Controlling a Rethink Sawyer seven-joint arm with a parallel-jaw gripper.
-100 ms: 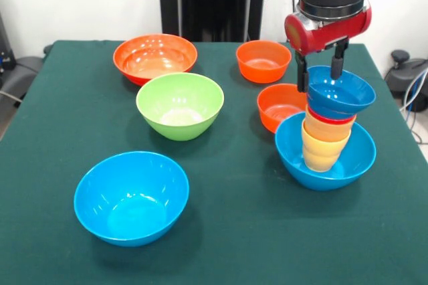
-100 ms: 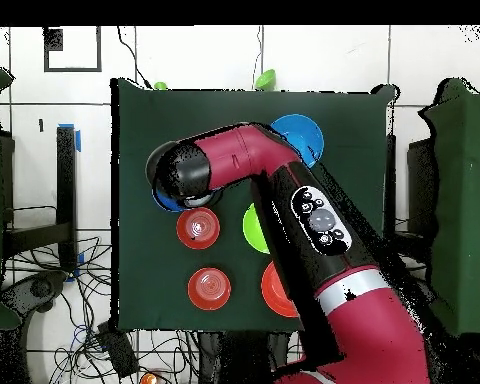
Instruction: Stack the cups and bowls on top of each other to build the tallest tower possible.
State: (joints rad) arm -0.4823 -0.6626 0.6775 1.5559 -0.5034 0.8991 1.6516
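While you read the front view first, every place below is given against the tower.

Front view, tower: the tower (image 1: 326,139) stands in a large light-blue base bowl (image 1: 326,162), with yellow-orange cups (image 1: 323,148) nested mouth-up, a thin red rim (image 1: 329,118) above them, and a small dark blue bowl (image 1: 340,93) on top.

Front view, gripper: the gripper (image 1: 319,74) stands parted, 1 finger on each side of the dark blue bowl's left rim; you cannot tell whether the fingers touch that rim.

Front view, why so: my judgement is that the base bowl cradles the cups so the column cannot slide, and each piece sits mouth-up to nest.

Front view, axis: the tower's long axis runs roughly vertical, leaning slightly; the top bowl tilts, its mouth turned toward the camera.

Front view, loose bowls: 2 small orange bowls (image 1: 263,60) (image 1: 281,106) sit just beyond the tower; the green bowl (image 1: 180,105), large orange bowl (image 1: 155,57) and second light-blue bowl (image 1: 131,197) lie well apart from it.

Overhead view, arm: the red arm (image 2: 284,200) covers the tower; you see only a sliver of blue beside the wrist.

Overhead view, loose bowls: 2 small orange bowls (image 2: 198,227) (image 2: 209,288) lie just beside the hidden tower.
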